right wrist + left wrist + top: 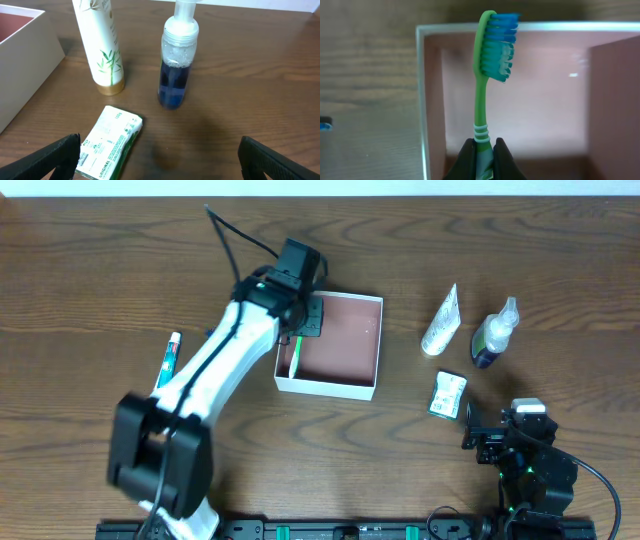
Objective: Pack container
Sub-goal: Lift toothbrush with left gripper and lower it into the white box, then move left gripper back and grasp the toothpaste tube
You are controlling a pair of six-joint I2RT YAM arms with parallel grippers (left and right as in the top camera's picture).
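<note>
The container [362, 310] is a shallow white-walled box with a pink-brown inside, at the table's middle. My left gripper [484, 155] is shut on the handle of a green toothbrush [482, 100] with blue bristles and holds it over the container's left inner edge [432, 100]; the brush shows green in the overhead view [296, 352]. My right gripper [160, 157] is open and empty at the front right, near a white and green soap pack [110, 142]. A white tube [100, 45] and a clear pump bottle with blue liquid [175, 75] stand beyond it.
A toothpaste tube [168, 360] lies on the table left of my left arm. The white tube [441, 322], the pump bottle [494, 333] and the soap pack [447, 395] sit right of the container.
</note>
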